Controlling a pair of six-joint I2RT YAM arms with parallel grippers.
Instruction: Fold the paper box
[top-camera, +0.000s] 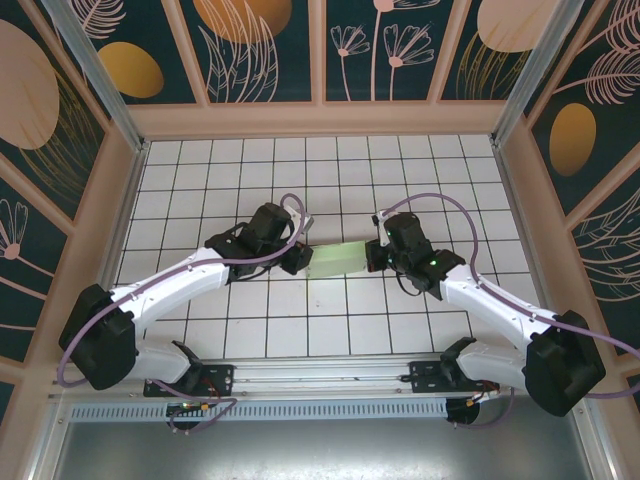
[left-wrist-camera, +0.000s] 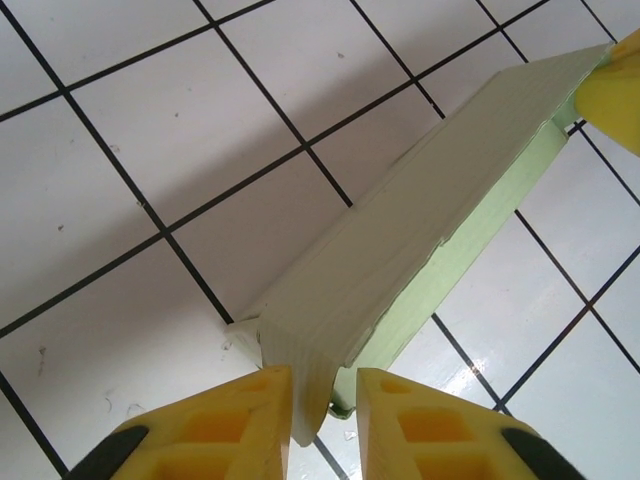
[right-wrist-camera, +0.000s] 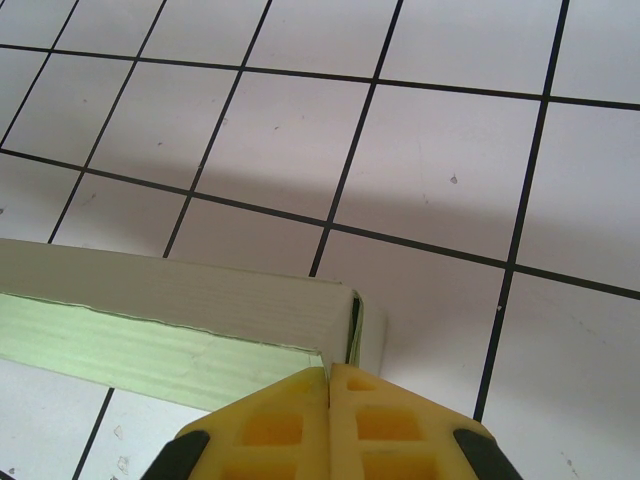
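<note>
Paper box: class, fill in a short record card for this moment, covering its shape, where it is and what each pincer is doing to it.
object: paper box, pale green card, long and narrow, walls folded up
place: over the middle of the white tiled table, between the two arms
left pincer: fingers either side of one end, card between them
right pincer: shut at the opposite end corner, seemingly pinching the card

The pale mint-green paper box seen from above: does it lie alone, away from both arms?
No, the paper box spans between the left gripper and the right gripper, one at each end.
</note>
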